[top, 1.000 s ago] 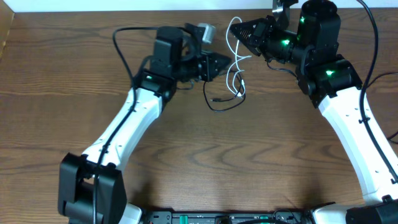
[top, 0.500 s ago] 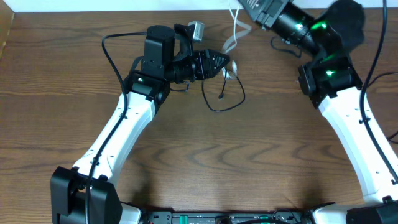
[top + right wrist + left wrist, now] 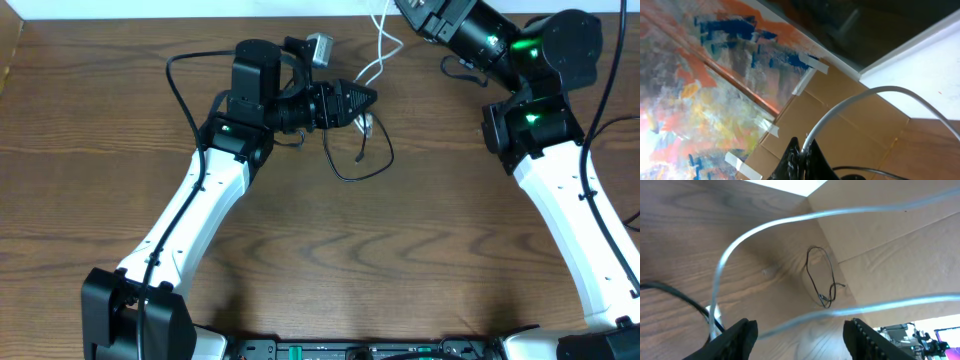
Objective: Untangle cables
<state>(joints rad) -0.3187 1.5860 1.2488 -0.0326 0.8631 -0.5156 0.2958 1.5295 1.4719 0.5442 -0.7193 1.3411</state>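
The white cable (image 3: 378, 55) hangs from my right gripper (image 3: 408, 8), which is raised at the table's far edge and shut on it. The right wrist view shows the closed fingers (image 3: 802, 150) pinching the white cable (image 3: 865, 95). The cable's lower end runs down to my left gripper (image 3: 368, 100). In the left wrist view, that gripper (image 3: 802, 340) is open, with the blurred white cable (image 3: 770, 227) passing between and above its fingers. A thin black cable (image 3: 372, 168) lies looped on the table just in front of the left gripper. It also shows in the left wrist view (image 3: 815, 277).
The wooden table (image 3: 330, 260) stretches toward the front. A cardboard wall (image 3: 890, 235) stands beyond the table edge. The left arm's thick black wire (image 3: 185, 90) loops out to the left. A white wall strip (image 3: 200, 8) runs along the far edge.
My right gripper has risen toward the far edge, pulling the white cable up out of the black loop. My left gripper has stayed near the cable's lower end.
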